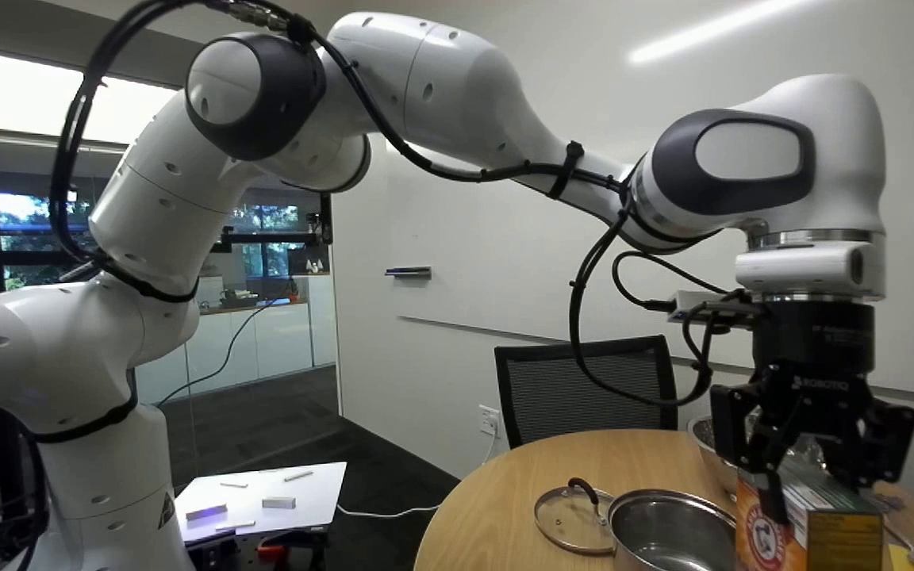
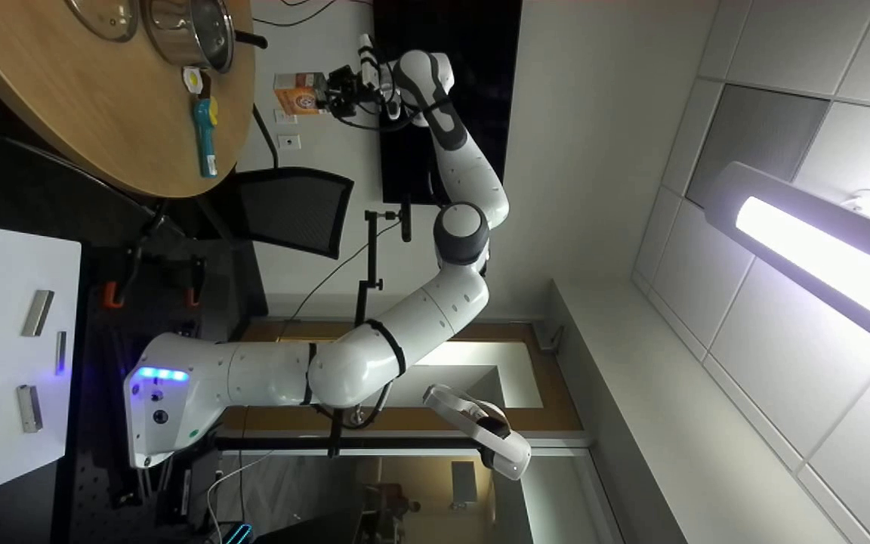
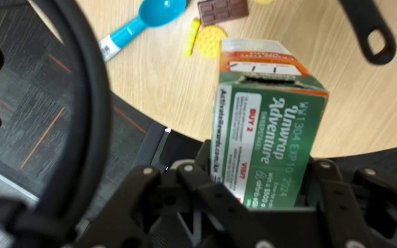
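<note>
Clasping "Unwrap Adventure" box [image 3: 267,148]: ROBOTIQ gripper [image 1: 816,485]

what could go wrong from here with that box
The orange-and-green cardboard box hangs in the black metal gripper, so it might slip and drop.
A dark slit shows along one top edge; if it is open there, tilting could spill contents.
A long black handle shows near the box in the wrist view; lowering carelessly could clip it.

A: Pose?
B: Arm [image 1: 425,71] arched above upright base [image 1: 108,507]; elbow [image 1: 227,87] raised, forearm [image 1: 505,119] sloping down to wrist [image 1: 810,270]. Base lights [image 2: 163,373] blue.
A: Grip?
B: Gripper [image 1: 818,492] points down, fingers [image 1: 774,500] apart and gripping.
</note>
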